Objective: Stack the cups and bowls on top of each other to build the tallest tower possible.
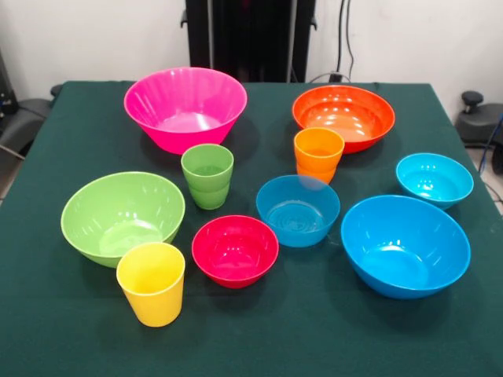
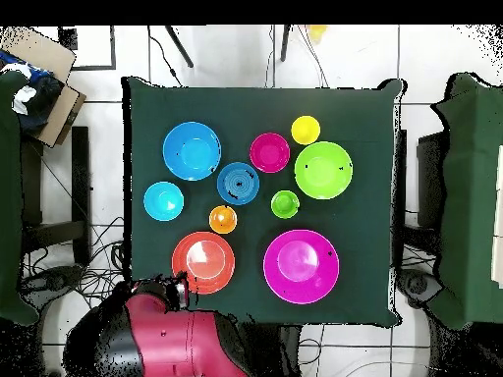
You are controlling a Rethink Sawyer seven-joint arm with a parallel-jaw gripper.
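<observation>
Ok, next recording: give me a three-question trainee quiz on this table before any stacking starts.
1. How many cups stand on the table?
2. True or false: the yellow cup sits inside the green bowl.
3. Which bowl stands next to the orange cup, on its far side in the front view? A) pink bowl B) orange bowl C) red bowl

Key: 1) three; 2) false, it stands on the cloth beside it; 3) B

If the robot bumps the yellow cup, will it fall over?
Probably, yes. The yellow cup is taller than wide and stands on its narrow end, so it looks tippy. Its shiny plastic looks light and slippery, and once down it could roll in a curve.
</observation>
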